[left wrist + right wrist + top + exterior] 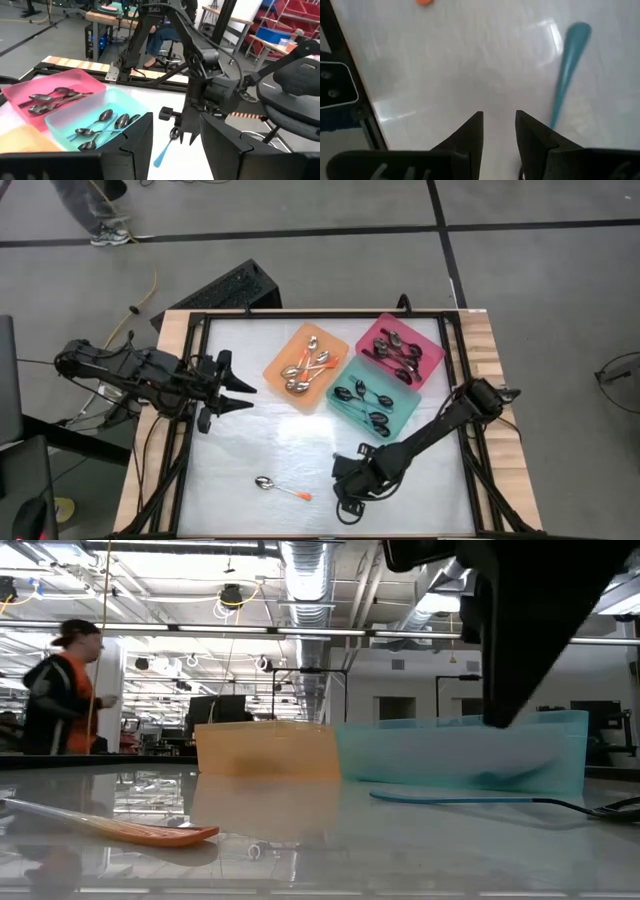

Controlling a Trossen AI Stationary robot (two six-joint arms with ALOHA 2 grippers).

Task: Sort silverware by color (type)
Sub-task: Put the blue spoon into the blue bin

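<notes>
A teal-handled spoon [567, 65] lies flat on the white table near its near edge. Its handle [450, 797] also shows in the low view. My right gripper [498, 114] points down just above the table, open by a narrow gap. The spoon's bowl end [173, 133] is right beside its fingers and partly hidden by them. An orange-handled spoon [280, 487] lies flat to the left of it. My left gripper [250, 397] hovers open over the table's left half, away from any spoon. Other spoons lie sorted in the three trays.
The orange tray [283, 377], teal tray [400, 415] and pink tray [432, 342] stand side by side in the table's far middle and right. A black frame [190, 430] runs around the white surface. A person [65, 690] stands in the room beyond.
</notes>
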